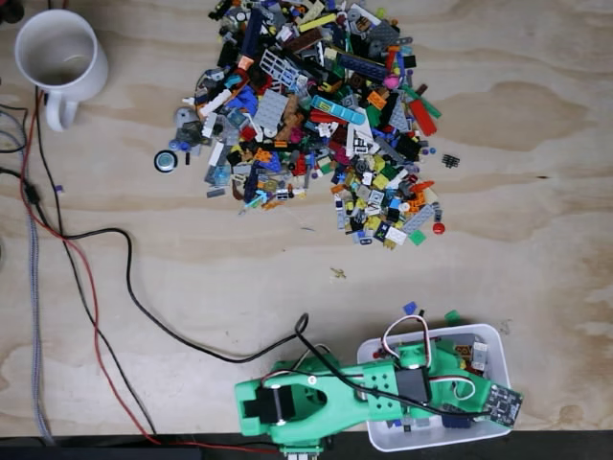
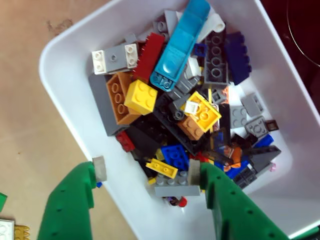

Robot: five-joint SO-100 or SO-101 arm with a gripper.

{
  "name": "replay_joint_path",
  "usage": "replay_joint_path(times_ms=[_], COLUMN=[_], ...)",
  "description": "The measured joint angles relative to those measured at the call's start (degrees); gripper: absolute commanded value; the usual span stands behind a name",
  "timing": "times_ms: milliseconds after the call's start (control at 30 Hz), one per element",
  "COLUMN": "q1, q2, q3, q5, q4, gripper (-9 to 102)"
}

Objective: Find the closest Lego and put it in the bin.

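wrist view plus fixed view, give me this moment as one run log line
gripper: open, nothing held, over bin | bin: holds many mixed bricks | lego pile: on table, apart from bin | mug: upper left in fixed view

Smooth, glossy white plastic is seen on the bin point(image 2: 60, 70). Grained plywood forms the table point(image 1: 536, 249). The gripper point(image 2: 148, 172) is matt green plastic.

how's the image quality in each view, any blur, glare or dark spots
Fixed view: even, soft light on the plywood table, the Lego pile fairly sharp, faint shadows, a dark strip along the bottom edge. Wrist view: the bricks in the white bin are slightly soft, the rim is bright without harsh glare, the top right corner is dark, and the green gripper is out of focus.
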Motion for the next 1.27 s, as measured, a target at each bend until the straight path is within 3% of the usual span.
replay_joint_path(times_ms=[267,467,667,900,1267], q1=[-23.29,-47.11,-62.23,-68.12,-75.41], q2=[0.7,-1.85,-6.86,-11.69,-11.87], q3=[-3.78,-3.78,-4.04,-4.31,-5.8], q5=[-0.88,4.31,7.91,10.46,16.88], q4=[2.46,2.29,-0.53,-3.25,-0.7], gripper=[20,20,20,20,20])
